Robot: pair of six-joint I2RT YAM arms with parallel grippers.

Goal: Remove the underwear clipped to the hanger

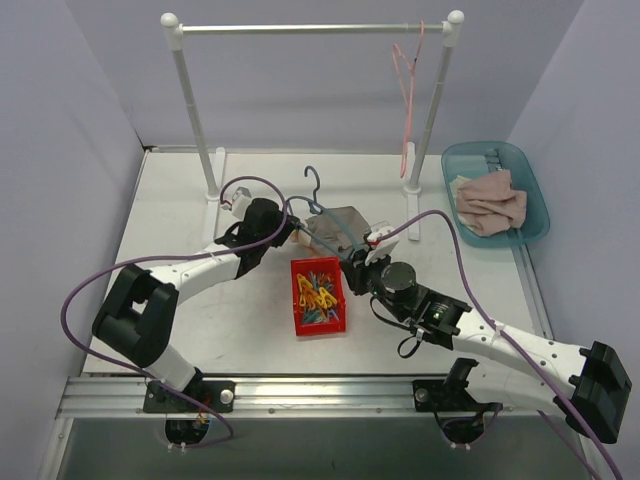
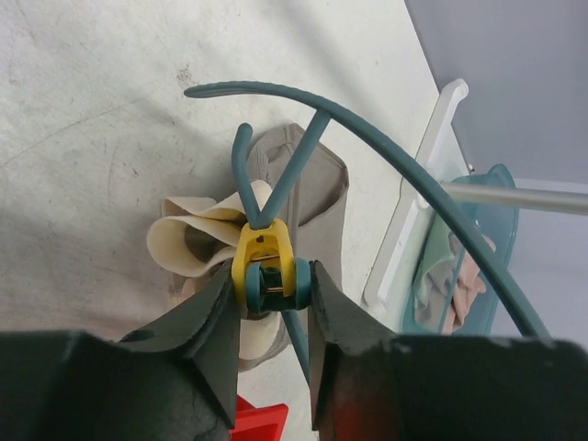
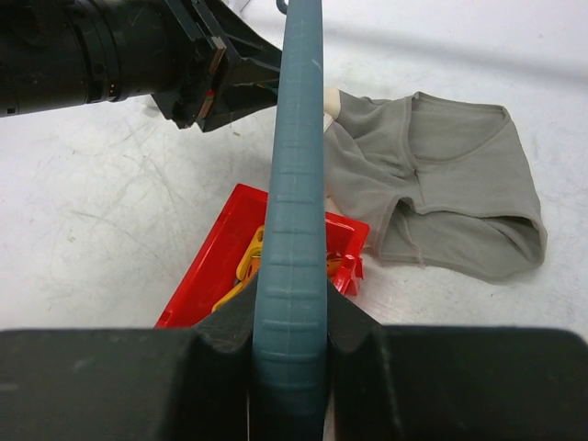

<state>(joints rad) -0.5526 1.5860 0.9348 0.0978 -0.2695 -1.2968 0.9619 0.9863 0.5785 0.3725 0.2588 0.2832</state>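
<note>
A teal hanger (image 1: 322,205) lies over the table's middle, with grey underwear (image 1: 338,224) hanging from it. In the left wrist view a yellow clip (image 2: 264,254) pins the underwear (image 2: 322,188) to the hanger (image 2: 367,124). My left gripper (image 2: 271,280) is shut on that clip's handles, one jaw on each side; in the top view it (image 1: 292,228) is at the hanger's left end. My right gripper (image 3: 290,312) is shut on the hanger's bar (image 3: 294,165), with the underwear (image 3: 441,184) spread on the table beyond it. In the top view it (image 1: 353,262) is at the hanger's right end.
A red bin (image 1: 318,296) of several loose clips sits just in front of the hanger. A white rail (image 1: 310,28) stands at the back with a pink hanger (image 1: 405,90) on it. A teal basket (image 1: 528,172) of folded clothes is at the right.
</note>
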